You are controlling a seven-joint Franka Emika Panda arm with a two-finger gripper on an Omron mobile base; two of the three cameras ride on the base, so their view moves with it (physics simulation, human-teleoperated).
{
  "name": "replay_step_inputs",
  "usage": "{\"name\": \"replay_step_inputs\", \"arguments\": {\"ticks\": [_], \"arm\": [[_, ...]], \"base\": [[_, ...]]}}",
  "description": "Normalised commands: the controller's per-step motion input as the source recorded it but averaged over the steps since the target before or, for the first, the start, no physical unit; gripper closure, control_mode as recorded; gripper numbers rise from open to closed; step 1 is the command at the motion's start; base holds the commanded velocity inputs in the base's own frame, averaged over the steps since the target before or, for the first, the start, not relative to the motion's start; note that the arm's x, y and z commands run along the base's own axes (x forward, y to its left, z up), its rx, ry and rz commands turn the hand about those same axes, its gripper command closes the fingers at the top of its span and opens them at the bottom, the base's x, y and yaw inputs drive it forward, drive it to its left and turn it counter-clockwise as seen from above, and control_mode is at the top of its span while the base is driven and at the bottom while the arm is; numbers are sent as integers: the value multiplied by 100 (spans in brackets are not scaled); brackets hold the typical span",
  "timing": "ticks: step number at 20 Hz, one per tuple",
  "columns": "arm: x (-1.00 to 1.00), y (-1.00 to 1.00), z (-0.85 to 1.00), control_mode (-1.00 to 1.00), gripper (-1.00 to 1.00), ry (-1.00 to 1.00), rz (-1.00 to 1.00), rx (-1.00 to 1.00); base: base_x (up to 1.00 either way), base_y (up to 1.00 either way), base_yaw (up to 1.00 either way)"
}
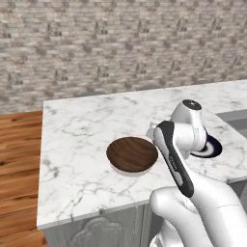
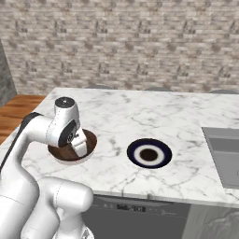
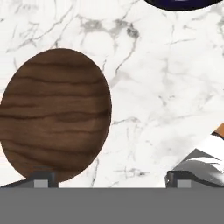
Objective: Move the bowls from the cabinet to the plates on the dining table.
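One dark brown wood-grain bowl (image 1: 132, 154) sits upright on the white marble dining table (image 1: 87, 125), near the table's near edge. A pale rim shows under the bowl's lower edge in the left base view, so it appears to rest on a whitish plate (image 1: 126, 171), though little of that plate can be seen. To the right of the bowl, well apart from it, lies a dark navy blue plate (image 2: 149, 152) with a pale ring and a dark centre; nothing rests on it. In the left base view the arm's wrist covers the left side of this plate.

The gripper (image 3: 109, 179) hangs well above the table, fingers spread wide and holding nothing. In the hand view one fingertip (image 3: 43, 179) stands at the bowl's edge and the other over bare marble, so the jaws do not straddle the bowl; whether the fingertip touches the rim cannot be told. In the right base view the hand hangs over the bowl's right part and hides it.

A brick wall (image 2: 130, 42) runs behind the table, and wooden floor (image 1: 19, 159) lies to the left.
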Motion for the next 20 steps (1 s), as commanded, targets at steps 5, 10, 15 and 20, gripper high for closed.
{"name": "replay_step_inputs", "arguments": {"ticks": [5,10,15,20], "arm": [[-70,0,69,-100,-100,-2,15,-10],[-76,0,75,-100,-100,-7,22,-7],[-66,3,55,-100,-100,-2,27,-1],[-76,11,62,-100,-100,0,33,-1]], "base": [[0,0,0],[0,0,0],[0,0,0],[0,0,0]]}}
